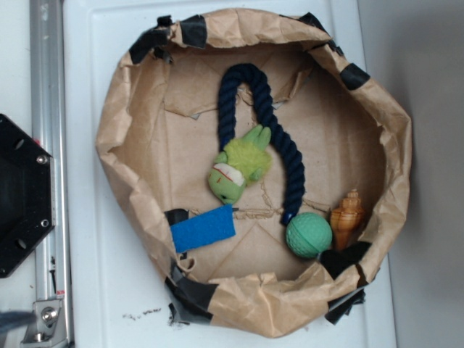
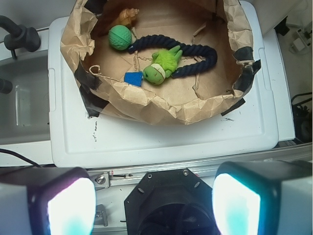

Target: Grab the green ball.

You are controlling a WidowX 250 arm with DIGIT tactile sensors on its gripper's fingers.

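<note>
The green ball (image 1: 309, 235) is small, teal-green and ridged. It lies in the paper-lined bin at the lower right, between the dark blue rope's end and an orange seashell (image 1: 347, 218). In the wrist view the green ball (image 2: 120, 37) lies at the bin's far left, next to the seashell (image 2: 128, 16). My gripper (image 2: 154, 205) is open and empty, its two fingers wide apart at the bottom of the wrist view, high above the robot base and well short of the bin. The gripper is not in the exterior view.
The crumpled brown paper bin (image 1: 123, 116) sits on a white lid (image 2: 161, 142). Inside lie a fuzzy lime-green plush toy (image 1: 239, 168), a dark blue rope (image 1: 279, 145) and a blue block (image 1: 203, 229). The black robot base (image 1: 22, 196) and a metal rail (image 1: 48, 87) stand at the left.
</note>
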